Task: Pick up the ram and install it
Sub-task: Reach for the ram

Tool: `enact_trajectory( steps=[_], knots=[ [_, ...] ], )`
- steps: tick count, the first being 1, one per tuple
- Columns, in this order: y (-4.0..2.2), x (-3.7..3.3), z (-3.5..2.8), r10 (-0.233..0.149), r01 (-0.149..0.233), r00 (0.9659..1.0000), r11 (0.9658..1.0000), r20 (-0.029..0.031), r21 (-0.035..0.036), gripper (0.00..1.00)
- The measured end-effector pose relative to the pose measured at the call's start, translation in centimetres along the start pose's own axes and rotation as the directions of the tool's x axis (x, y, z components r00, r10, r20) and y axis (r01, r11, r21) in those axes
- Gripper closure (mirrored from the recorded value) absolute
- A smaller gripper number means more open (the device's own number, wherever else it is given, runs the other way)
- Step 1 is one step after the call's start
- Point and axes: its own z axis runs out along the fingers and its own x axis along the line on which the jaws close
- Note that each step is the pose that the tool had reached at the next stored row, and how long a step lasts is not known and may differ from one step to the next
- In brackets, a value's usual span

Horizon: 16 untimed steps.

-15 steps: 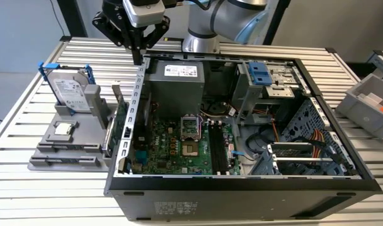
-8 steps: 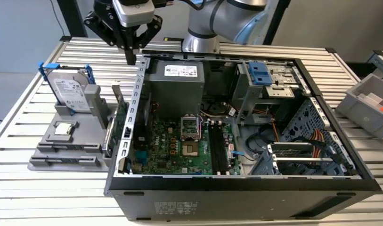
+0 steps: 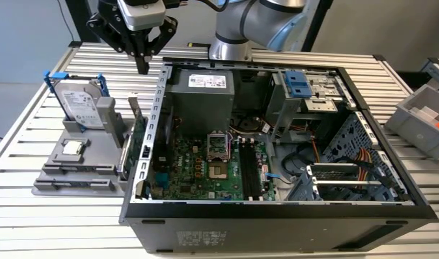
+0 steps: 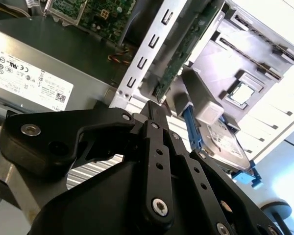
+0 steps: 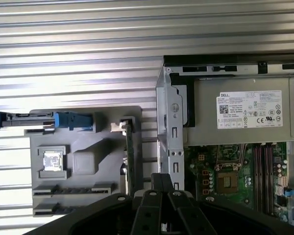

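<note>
The ram (image 3: 135, 141) is two thin sticks lying in the long slots at the grey holder's front, on the exterior view's left. It also appears as two dark strips, the ram, in the first wrist view and as two thin strips, the ram, in the second. My gripper (image 3: 142, 66) hangs above the table behind the ram, well clear of it. Its black fingers meet at a point with nothing between them, as both wrist views show at the gripper (image 5: 161, 180) and the gripper (image 4: 156, 111).
A silver hard drive (image 3: 82, 107) with blue clips stands in the holder, with a small square chip (image 3: 75, 147) in front. The open computer case (image 3: 277, 216) holds the motherboard (image 3: 204, 175), black memory slots (image 3: 249, 170) and power supply (image 3: 201, 91). A grey bin (image 3: 424, 116) sits on the exterior view's right.
</note>
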Motion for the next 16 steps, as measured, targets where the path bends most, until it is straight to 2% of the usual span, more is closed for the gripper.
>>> enact_trajectory(
  steps=[6,16],
  knots=[
    [-0.04,0.58,-0.01,0.0,0.0,1.0,1.0,-0.0014,0.0001,1.0],
    [-0.14,2.02,-0.04,0.0,0.0,1.0,1.0,-0.0014,0.0001,1.0]
  ],
)
